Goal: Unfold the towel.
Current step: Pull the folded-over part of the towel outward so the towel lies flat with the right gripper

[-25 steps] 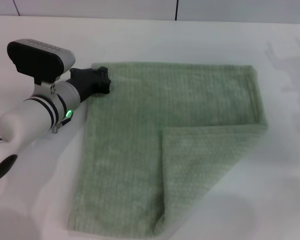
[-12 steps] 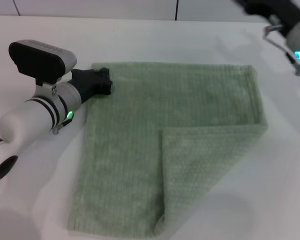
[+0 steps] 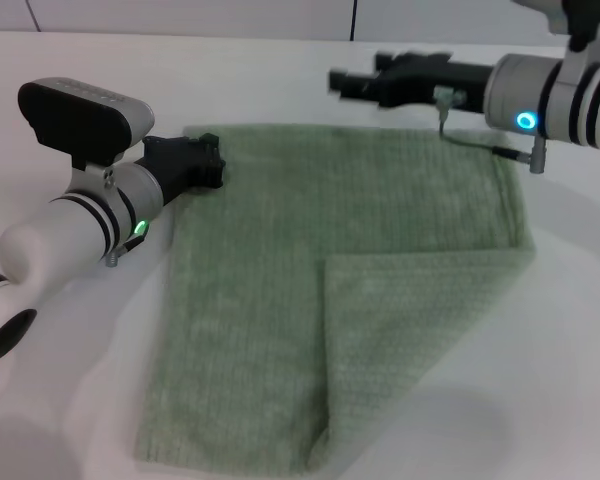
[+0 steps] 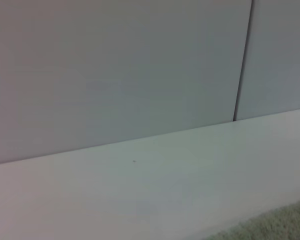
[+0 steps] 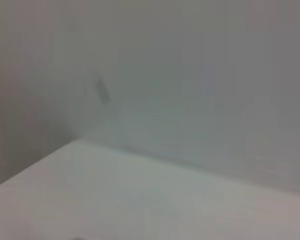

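The towel point(image 3: 280, 260) is a pale sage-green terry cloth lying flat on the white table point(image 3: 60, 400) in the head view. Its near right part is folded over as a flap point(image 3: 410, 330). My left gripper point(image 3: 206, 162) sits on the towel's far left corner, touching it. My right gripper point(image 3: 346, 82) reaches in from the right and hovers above the table just beyond the towel's far edge. A sliver of towel point(image 4: 272, 227) shows in the left wrist view. The right wrist view shows only table and wall.
A grey wall point(image 3: 280, 15) with a dark vertical seam point(image 3: 353, 18) runs along the table's far edge. Bare white table surrounds the towel on all sides.
My right arm has swung in from the upper right and now reaches left over the towel's far edge. The left arm and the towel have stayed in place.
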Robot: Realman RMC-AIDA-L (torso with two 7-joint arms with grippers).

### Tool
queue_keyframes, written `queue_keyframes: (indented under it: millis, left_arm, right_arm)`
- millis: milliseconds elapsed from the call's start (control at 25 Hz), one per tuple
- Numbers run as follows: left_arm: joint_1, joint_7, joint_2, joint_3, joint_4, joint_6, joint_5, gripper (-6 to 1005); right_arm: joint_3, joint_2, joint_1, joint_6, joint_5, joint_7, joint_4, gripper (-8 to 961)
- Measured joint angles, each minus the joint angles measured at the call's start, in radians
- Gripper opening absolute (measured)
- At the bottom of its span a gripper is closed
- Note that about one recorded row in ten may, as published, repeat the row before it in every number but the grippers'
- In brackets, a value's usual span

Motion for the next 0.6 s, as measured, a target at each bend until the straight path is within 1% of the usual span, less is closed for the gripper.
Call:
queue_keyframes:
  millis: [80,160,200,240,280,320,480,560,600]
  left_arm:
    - [-0.001,0.001,0.000,-0.002,0.000,0.000,0.000,41]
    - [-0.001,0.002,0.000,-0.003,0.000,0.000,0.000,42]
    - [-0.002,0.003,0.000,-0.004,0.000,0.000,0.000,42]
    - [-0.002,0.003,0.000,-0.004,0.000,0.000,0.000,43]
    - [-0.002,0.003,0.000,-0.005,0.000,0.000,0.000,43]
    - [-0.002,0.003,0.000,-0.005,0.000,0.000,0.000,44]
    - [-0.005,0.004,0.000,-0.002,0.000,0.000,0.000,46]
    - [-0.005,0.004,0.000,-0.001,-0.001,0.000,0.000,47]
    - [-0.005,0.004,0.000,-0.001,-0.001,0.000,0.000,47]
  right_arm:
    - [0.007,-0.012,0.024,-0.075,-0.098,0.090,0.001,707]
    - [0.025,-0.020,0.045,-0.149,-0.195,0.154,0.001,705]
    - [0.047,-0.026,0.067,-0.220,-0.288,0.210,0.002,704]
    - [0.047,-0.026,0.067,-0.220,-0.288,0.210,0.002,704]
    - [0.074,-0.032,0.094,-0.293,-0.391,0.277,0.005,703]
    - [0.074,-0.032,0.094,-0.293,-0.391,0.277,0.005,702]
    - [0.125,-0.040,0.140,-0.413,-0.569,0.381,0.006,699]
    - [0.149,-0.045,0.159,-0.469,-0.630,0.405,0.006,697]
    - [0.166,-0.048,0.177,-0.523,-0.679,0.420,0.005,697]
